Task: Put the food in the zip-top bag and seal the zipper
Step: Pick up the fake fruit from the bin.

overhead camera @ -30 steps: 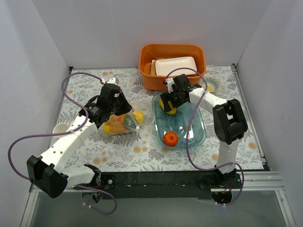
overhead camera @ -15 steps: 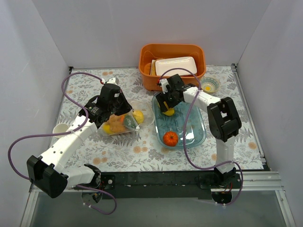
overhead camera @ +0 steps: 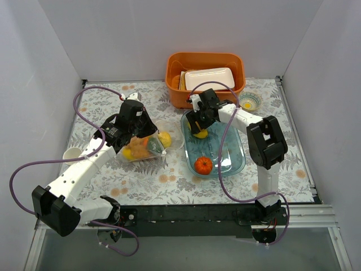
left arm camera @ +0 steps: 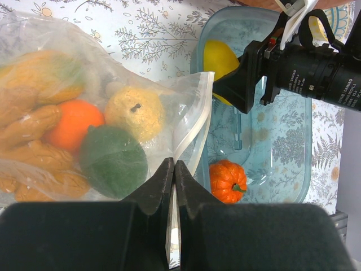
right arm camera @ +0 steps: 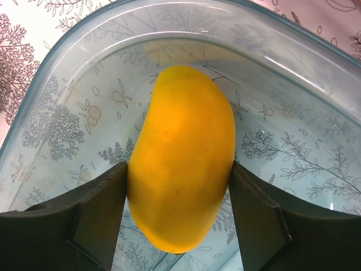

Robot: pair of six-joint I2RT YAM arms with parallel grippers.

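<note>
**Evidently Slick Fruit, Limp Bag: Handling Assessment**

Right gripper (right arm camera: 179, 195) is closed across the waist of the yellow fruit (right arm camera: 180, 152), one pad on each long side, over the far end of the blue dish (right arm camera: 51, 118). Whether the fruit is clear of the dish floor cannot be told. The fruit is glossy, hard-looking and curved, and is judged light but slippery. A grip at the widest part is sound; nearer either tapered end the fruit would likely squirt out.

Orange pumpkin (left arm camera: 227, 180) lies loose at the near end of the dish. Its ribs offer better purchase across the body.

Left gripper (left arm camera: 174, 169) has its jaws pinched shut on the zip-top bag (left arm camera: 51, 34) at the mouth edge, beside the zipper (left arm camera: 194, 121). The bag lies left of the dish and holds the bagged food (left arm camera: 113, 158). Its film is thin, limp and crinkly, and is judged to sag shut unless held at the stiffer zipper strip.
</note>
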